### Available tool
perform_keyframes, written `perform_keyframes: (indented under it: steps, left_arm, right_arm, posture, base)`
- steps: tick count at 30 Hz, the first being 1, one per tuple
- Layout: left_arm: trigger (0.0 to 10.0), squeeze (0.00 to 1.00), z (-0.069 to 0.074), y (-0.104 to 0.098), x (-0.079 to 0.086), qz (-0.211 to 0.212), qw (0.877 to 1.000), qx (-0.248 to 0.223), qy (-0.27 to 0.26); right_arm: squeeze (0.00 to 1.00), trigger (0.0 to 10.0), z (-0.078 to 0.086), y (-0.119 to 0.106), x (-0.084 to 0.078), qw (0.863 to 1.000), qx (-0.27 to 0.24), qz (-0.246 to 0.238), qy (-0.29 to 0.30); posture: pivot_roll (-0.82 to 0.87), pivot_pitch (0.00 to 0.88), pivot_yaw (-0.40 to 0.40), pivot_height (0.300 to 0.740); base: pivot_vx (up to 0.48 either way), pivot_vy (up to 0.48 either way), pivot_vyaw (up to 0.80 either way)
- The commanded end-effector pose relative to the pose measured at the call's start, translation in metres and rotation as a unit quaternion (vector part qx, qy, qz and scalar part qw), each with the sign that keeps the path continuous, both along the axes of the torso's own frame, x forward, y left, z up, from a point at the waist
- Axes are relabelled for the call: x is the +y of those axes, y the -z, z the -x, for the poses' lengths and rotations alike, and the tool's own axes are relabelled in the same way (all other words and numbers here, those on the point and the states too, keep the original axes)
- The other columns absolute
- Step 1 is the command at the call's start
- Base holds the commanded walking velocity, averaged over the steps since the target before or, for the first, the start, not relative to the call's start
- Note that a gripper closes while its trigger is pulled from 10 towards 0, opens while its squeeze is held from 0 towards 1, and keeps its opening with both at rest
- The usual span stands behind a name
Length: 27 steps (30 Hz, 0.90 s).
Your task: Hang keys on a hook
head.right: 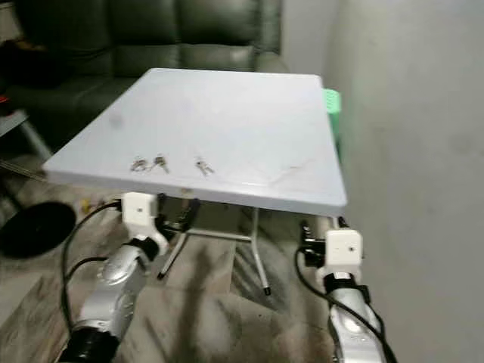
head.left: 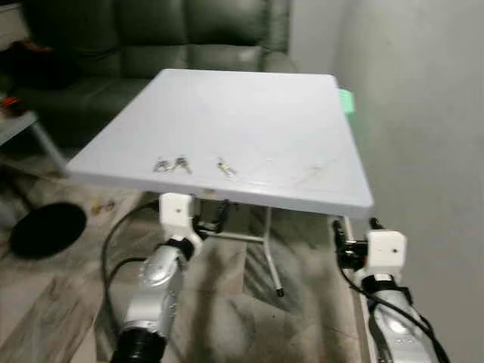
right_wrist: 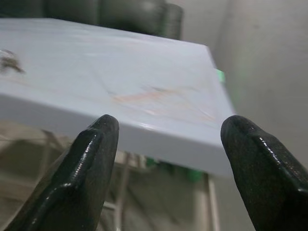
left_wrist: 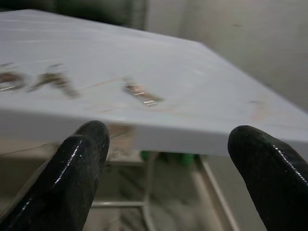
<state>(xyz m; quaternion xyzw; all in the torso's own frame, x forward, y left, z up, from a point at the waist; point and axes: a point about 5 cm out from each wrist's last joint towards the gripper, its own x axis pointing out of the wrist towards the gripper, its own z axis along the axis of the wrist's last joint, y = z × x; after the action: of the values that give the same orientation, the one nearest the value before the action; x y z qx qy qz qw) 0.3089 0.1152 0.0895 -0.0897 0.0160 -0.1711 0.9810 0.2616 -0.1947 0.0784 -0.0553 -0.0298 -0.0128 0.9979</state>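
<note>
A white table (head.left: 249, 128) was seen in front of the robot, with a dark green sofa (head.left: 151, 45) behind it and a pale wall (head.left: 423, 113) on the robot's right. Three small sets of keys (head.left: 181, 165) were laid on the table top, near the front edge and toward the robot's left side — two of them just beside each other, and the third (head.left: 224, 169) a little apart to the right. No hook could be made out in the pictures, and no box, bowl or tray was seen on the table. A small green thing (head.left: 346, 100) was seen at the far right edge of the table, next to the wall; what it was could not be told. The left gripper (left_wrist: 168, 178) was held just in front of the front edge of the table, a little above the height of the table top, and its two black fingers (left_wrist: 72, 178) were spread wide apart with nothing between them. The right gripper (right_wrist: 168, 173) was held just in front of the front right corner of the table, also a little above the height of the top, and its fingers (right_wrist: 82, 173) were spread wide too — nothing was pinched. A round black thing (head.left: 45, 229) was seen on the marble-patterned floor (head.left: 53, 310) to the left, and thin white table legs (head.left: 271, 249) were seen under the top.
</note>
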Motion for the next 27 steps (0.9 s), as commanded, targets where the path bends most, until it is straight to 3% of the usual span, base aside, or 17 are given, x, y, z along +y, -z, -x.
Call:
perform_keyframes:
  steps: [1, 9, 27]
  left_arm:
    - [10.0, 0.00, -0.0021, -0.0030, 0.0063, -0.005, 1.000, -0.003, -0.013]
    - [10.0, 0.00, -0.0006, 0.0009, 0.0074, -0.002, 1.000, 0.011, -0.018]
    - [10.0, 0.00, -0.0027, 0.0026, 0.0100, 0.001, 0.999, 0.021, -0.032]
  right_arm:
    - [0.00, 10.0, -0.0004, 0.0025, 0.0063, 1.000, 0.004, -0.019, -0.009]
    - [0.00, 10.0, 0.0006, 0.0025, 0.0073, 1.000, 0.004, -0.025, -0.008]
    - [0.00, 10.0, 0.0009, 0.0023, 0.0070, 0.999, 0.004, -0.031, -0.010]
  posture:
    - [0.03, 0.000, -0.030, 0.740]
    - [0.02, 0.000, -0.031, 0.740]
    - [0.03, 0.000, -0.034, 0.740]
  base:
    - [0.000, 0.000, 0.00]
    - [0.000, 0.000, 0.00]
    - [0.000, 0.250, 0.00]
